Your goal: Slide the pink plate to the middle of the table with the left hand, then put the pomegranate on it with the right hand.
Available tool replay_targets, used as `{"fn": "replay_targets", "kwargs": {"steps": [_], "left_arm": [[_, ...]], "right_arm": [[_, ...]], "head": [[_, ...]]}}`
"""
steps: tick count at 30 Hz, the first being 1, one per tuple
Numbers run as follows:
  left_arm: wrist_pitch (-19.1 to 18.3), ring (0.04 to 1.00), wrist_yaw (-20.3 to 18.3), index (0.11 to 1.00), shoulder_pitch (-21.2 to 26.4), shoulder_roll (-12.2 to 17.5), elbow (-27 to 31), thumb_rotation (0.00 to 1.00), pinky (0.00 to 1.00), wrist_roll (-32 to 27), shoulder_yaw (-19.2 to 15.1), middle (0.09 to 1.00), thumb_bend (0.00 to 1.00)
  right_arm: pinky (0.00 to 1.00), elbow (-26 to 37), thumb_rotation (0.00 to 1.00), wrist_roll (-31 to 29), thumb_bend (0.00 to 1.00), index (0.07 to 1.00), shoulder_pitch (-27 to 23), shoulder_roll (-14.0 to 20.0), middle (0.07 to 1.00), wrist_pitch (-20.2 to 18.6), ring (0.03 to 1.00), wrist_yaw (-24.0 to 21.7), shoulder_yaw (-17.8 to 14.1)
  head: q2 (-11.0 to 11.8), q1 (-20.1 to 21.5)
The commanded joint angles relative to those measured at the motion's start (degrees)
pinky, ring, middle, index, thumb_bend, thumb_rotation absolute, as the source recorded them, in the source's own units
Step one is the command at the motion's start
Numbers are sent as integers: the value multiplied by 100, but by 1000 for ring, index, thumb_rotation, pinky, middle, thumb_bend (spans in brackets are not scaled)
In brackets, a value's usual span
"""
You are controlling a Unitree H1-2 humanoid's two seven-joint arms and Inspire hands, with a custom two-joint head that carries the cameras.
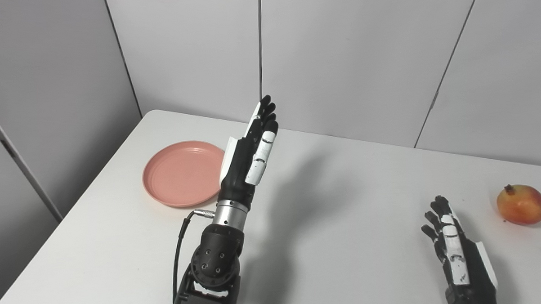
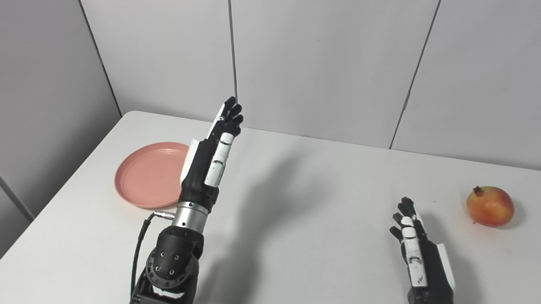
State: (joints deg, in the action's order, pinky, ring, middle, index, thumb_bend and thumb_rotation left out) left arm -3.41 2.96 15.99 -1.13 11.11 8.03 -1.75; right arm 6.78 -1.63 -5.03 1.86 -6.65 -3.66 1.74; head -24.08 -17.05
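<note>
Black left hand (image 1: 248, 159) with white finger covers, shiny silver wrist ring, black cable beside it, black-and-white right hand (image 1: 456, 253)

The plate (image 1: 183, 173) lies on the tabletop (image 1: 335, 203) at far left; the pomegranate (image 1: 521, 204) lies at far right. Left hand (image 1: 250, 155) rises beside the plate; right hand (image 1: 454, 249) sits near the pomegranate.

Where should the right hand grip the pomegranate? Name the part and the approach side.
Grip the pomegranate around its round middle, coming from its left, where the open right hand waits. It lies on its side, crown pointing left, so probably wrap over the body behind the crown.
</note>
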Motion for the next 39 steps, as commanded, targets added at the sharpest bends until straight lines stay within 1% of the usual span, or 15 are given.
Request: {"fn": "replay_targets", "kwargs": {"steps": [1,2,7,11,14,17,20,22,24,28,33,39], "left_arm": [[44,958,69,972,240,5,199,1000,974,-78,-61,977,488],[46,960,102,973,260,34,212,1000,977,-95,-120,978,496],[159,945,202,952,344,121,290,1000,948,-58,-307,960,460],[-26,956,224,969,393,232,446,1000,956,-7,-416,982,463],[-173,953,305,959,425,256,487,1000,961,24,-528,970,454],[-131,952,351,958,460,307,384,1000,964,-65,-661,968,449],[-78,940,470,949,493,330,278,1000,936,-120,-806,958,434],[-74,935,523,956,510,353,211,1000,929,-168,-906,955,442],[-27,936,556,954,521,412,119,1000,942,-239,-1020,952,454],[125,945,573,956,564,528,-81,1000,955,-574,-1264,956,464],[112,938,677,938,560,605,-126,1000,949,-699,-1434,946,453],[50,944,751,947,505,727,-157,1000,942,-798,-1620,954,464]], "right_arm": [[933,108,1000,-43,154,963,-158,35,964,293,952,-44,-25],[933,106,1000,-42,154,963,-158,45,964,292,951,-52,-21],[952,92,1000,-94,153,968,-159,56,970,307,959,-96,-35],[949,111,1000,-114,147,965,-151,66,968,272,958,-95,-38],[960,104,1000,-150,144,970,-156,81,972,238,963,-107,-50],[974,108,1000,-198,134,977,-165,96,979,239,971,-133,-55],[983,112,1000,-261,129,978,-170,94,981,209,973,-143,-82],[989,81,1000,-303,132,976,-183,104,979,218,972,-162,-101],[996,57,1000,-362,136,979,-191,108,983,241,976,-181,-128],[972,57,1000,-375,139,979,-188,135,980,267,972,-174,-158],[961,85,1000,-373,151,977,-175,175,977,263,970,-191,-155],[969,111,1000,-395,144,981,-160,152,982,252,973,-148,-195]], "head": [[0,-4],[3,-15],[8,-40],[27,-87],[46,-135],[69,-170],[91,-214],[111,-251],[120,-266],[126,-306],[130,-338],[143,-351]]}}
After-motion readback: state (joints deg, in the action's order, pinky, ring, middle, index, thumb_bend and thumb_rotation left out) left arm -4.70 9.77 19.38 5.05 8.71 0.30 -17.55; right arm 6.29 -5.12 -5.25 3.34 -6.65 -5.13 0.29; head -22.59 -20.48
